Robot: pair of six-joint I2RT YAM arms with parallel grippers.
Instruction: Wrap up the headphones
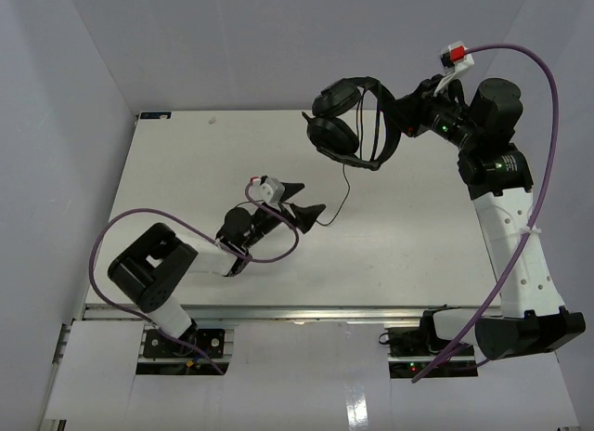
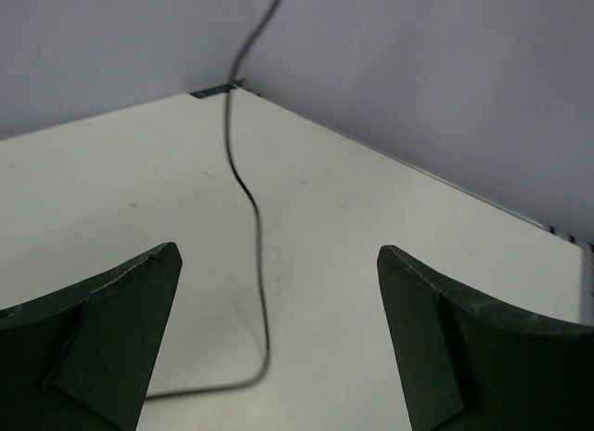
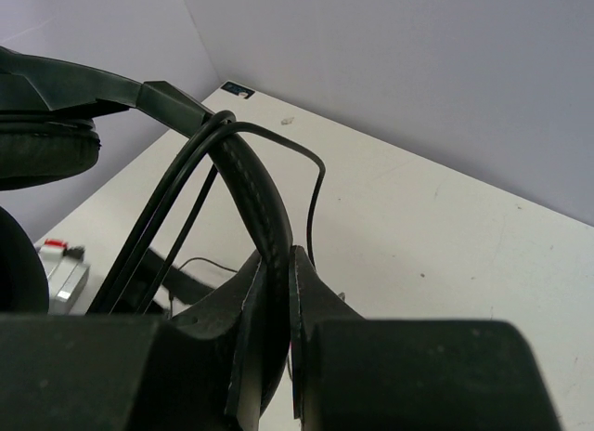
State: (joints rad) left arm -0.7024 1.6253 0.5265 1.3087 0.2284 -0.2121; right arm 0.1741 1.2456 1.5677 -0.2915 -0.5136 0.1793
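The headphones [image 1: 345, 124] hang in the air over the far edge of the worktop [image 1: 186, 162], right of its middle, with the headband clamped in the right gripper [image 1: 397, 124]. Their thin cable [image 1: 347, 185] drops toward the worktop's middle and runs between the spread fingers of the left gripper [image 1: 309, 198], which grip nothing.

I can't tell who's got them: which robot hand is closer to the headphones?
Right. The right gripper is shut on the headphones; the left gripper is open, lower down, near their hanging cable.
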